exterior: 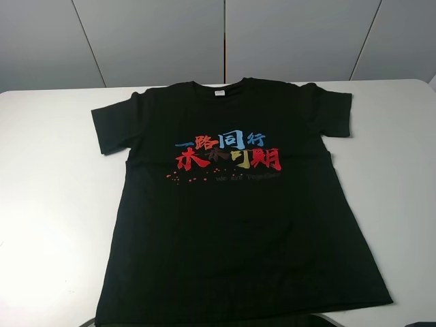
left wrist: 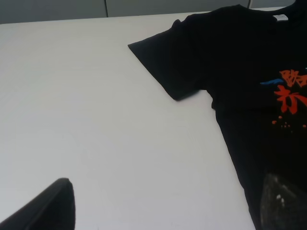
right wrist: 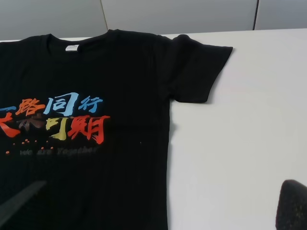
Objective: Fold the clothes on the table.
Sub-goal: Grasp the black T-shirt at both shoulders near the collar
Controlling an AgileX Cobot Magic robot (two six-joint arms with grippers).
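Lying flat and face up, the T-shirt [exterior: 238, 225] is spread across the middle of the table [exterior: 48, 170]. Its collar and white neck label [exterior: 219, 93] are at the far side, its hem is at the near edge, and both short sleeves are stretched out sideways. No fold shows anywhere in it, so I judge the task to be at its very start, with the approach for a first grasp as the step in hand. The left gripper [left wrist: 168, 191] hangs back on the near side, clear of the T-shirt, jaws spread wide and nothing between them. The right gripper [right wrist: 165, 191] is likewise released and empty, back on the near side. Neither seems to touch the cloth. The next move probably calls for each gripper to come down on its own side and pinch the thin cloth near a sleeve [exterior: 116, 126] or shoulder without scraping the table. Each would then carry its side inward over the printed characters [exterior: 228, 153].
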